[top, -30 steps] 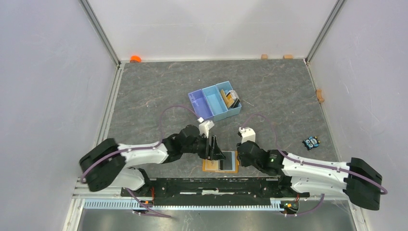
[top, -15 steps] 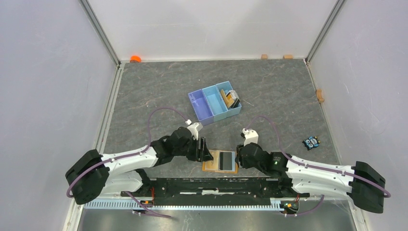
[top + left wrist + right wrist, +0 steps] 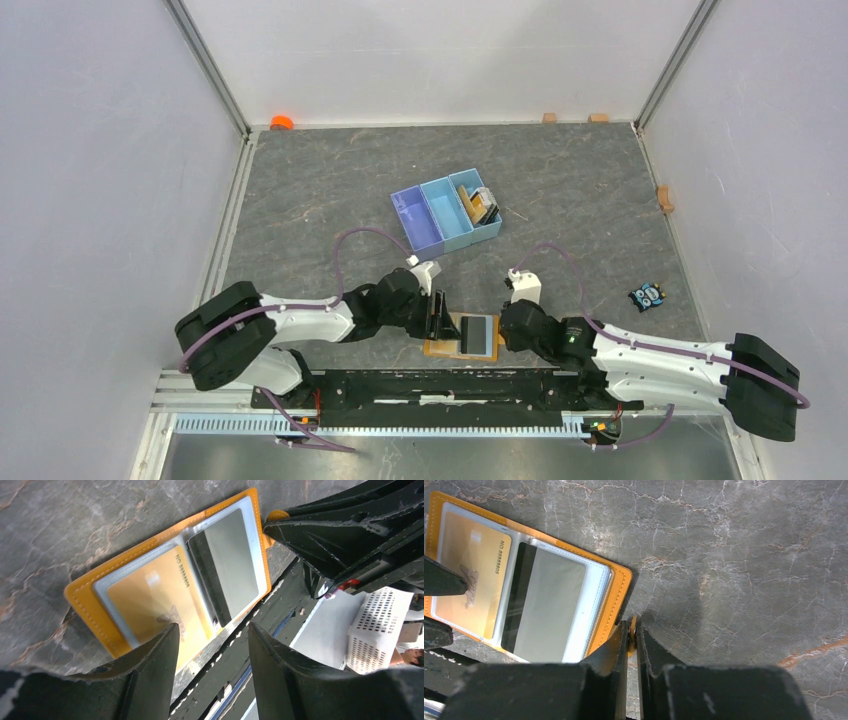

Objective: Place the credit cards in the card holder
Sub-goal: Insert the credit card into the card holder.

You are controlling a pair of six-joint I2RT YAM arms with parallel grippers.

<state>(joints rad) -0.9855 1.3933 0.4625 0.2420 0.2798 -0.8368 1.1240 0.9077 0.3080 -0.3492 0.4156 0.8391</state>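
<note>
Change: left gripper [image 3: 438, 316] has shifted right since half a second ago, back over the left half of the card holder [image 3: 443, 348].
Left gripper: jaws spread, nothing held, tips at the gold card [image 3: 150, 595].
Right gripper [image 3: 505, 333]: clamped on the orange clasp tab [image 3: 633, 630] at the holder's right edge.
Card holder: lies open on the table [image 3: 320, 190] at its near edge, between both grippers; gold card in the left panel, grey card [image 3: 549, 605] in the right.
Further cards [image 3: 482, 205]: right compartment of the blue tray [image 3: 415, 215].
</note>
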